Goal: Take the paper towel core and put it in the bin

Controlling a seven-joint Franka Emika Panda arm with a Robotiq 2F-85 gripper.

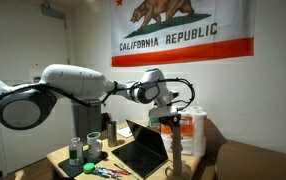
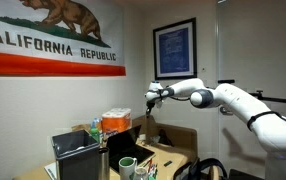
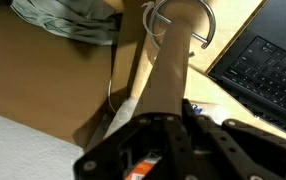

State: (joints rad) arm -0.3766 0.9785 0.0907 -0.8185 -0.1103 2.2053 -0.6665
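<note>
Pinches one paper towel core (image 1: 173,150) in the single pincer (image 1: 168,123), fingers pressed onto the tube near its upper end. Hangs upright straight beneath the pincer in both exterior views, lower end down by the table (image 1: 58,156); cannot tell whether touching it. Shows in the wrist view as a brown shaft running away from the fingers.

Just beside the core, below the pincer: one open laptop (image 1: 141,150), keyboard also in the wrist view. On the opposite side of the pincer, near and at about its height: one wrapped towel pack (image 1: 194,133), white with orange. Well apart from the pincer, past the laptop and lower: one greenish cup (image 1: 76,151). Beneath the pincer in the wrist view, alongside the core: one brown sofa (image 3: 43,95) and one white cable loop (image 3: 209,28). Above and behind the pincer on the wall: one flag (image 1: 183,30). Higher than the pincer in an exterior view: one framed picture (image 2: 173,48).
</note>
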